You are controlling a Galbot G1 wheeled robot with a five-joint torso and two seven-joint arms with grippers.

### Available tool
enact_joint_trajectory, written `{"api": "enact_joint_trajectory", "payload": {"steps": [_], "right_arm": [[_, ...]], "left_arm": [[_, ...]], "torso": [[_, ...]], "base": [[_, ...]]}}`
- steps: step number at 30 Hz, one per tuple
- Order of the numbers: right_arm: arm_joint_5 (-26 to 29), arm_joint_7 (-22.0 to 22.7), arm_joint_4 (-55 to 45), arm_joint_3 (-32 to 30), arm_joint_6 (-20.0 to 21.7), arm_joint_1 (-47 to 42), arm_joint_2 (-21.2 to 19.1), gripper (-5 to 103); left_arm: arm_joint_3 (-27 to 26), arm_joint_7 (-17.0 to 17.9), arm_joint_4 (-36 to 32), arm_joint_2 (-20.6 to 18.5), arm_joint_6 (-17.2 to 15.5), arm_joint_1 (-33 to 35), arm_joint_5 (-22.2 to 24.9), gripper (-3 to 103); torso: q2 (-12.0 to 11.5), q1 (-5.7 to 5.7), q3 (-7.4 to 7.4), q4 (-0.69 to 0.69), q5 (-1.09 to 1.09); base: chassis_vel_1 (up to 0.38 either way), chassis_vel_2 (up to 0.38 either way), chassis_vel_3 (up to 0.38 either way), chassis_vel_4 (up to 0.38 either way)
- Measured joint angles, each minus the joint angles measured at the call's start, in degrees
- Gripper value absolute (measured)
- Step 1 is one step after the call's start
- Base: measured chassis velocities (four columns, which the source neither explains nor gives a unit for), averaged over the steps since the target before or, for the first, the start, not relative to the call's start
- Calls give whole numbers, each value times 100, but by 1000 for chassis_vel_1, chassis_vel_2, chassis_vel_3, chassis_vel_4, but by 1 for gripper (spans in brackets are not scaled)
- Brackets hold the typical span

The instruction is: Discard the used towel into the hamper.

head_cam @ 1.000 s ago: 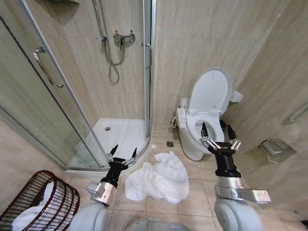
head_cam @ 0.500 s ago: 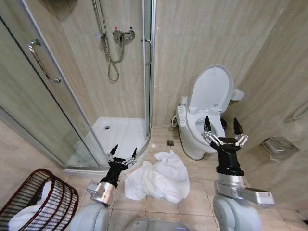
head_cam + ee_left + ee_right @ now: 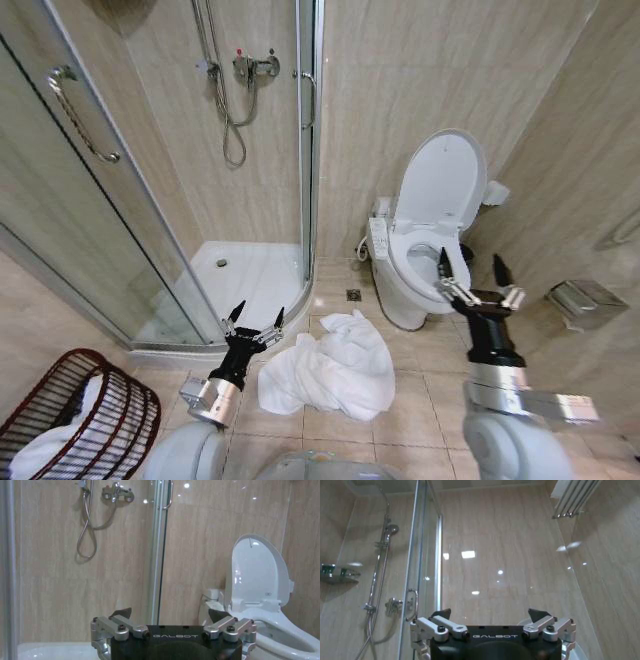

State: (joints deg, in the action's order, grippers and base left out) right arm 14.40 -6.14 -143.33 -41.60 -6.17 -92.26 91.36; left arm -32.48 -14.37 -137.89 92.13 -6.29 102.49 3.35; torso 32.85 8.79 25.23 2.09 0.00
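Two grippers are raised over the tiled bathroom floor (image 3: 420, 410), both spread wide and holding nothing. The left gripper (image 3: 254, 318) hangs just off the near left edge of the crumpled white towel (image 3: 330, 368), its black fingertips apart and clear of the cloth; the towel lies in a heap on the floor between the shower tray (image 3: 250, 280) and the toilet (image 3: 425, 240), close to the tray's curved front edge. The right gripper (image 3: 478, 280) is held higher, in front of the toilet bowl, well above and beyond the towel's far right corner, its fingers likewise splayed and touching nothing. In the left wrist view the left gripper (image 3: 171, 615) shows its two fingertips far apart against the wall and glass door; the right wrist view shows the right gripper (image 3: 490, 614) in the same wide stance. The hamper (image 3: 85, 415), a dark red-brown basket of thin bars, stands at the near left corner of the floor, well apart from the towel and to the left of the left gripper, with white cloth (image 3: 40, 452) already inside it.
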Motion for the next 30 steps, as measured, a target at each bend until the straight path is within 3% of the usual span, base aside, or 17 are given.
{"api": "enact_joint_trajectory", "payload": {"steps": [14,30], "right_arm": [[36,177,4,138,-98,-227,73,100],[-607,134,9,350,-556,-238,78,100]], "left_arm": [[0,0,0,0,0,0,0,100],[0,0,0,0,0,0,0,100]], "torso": [[-320,-124,-196,-1,0],[-697,-282,-415,-3,0]], "base": [[0,0,0,0],[0,0,0,0]]}}
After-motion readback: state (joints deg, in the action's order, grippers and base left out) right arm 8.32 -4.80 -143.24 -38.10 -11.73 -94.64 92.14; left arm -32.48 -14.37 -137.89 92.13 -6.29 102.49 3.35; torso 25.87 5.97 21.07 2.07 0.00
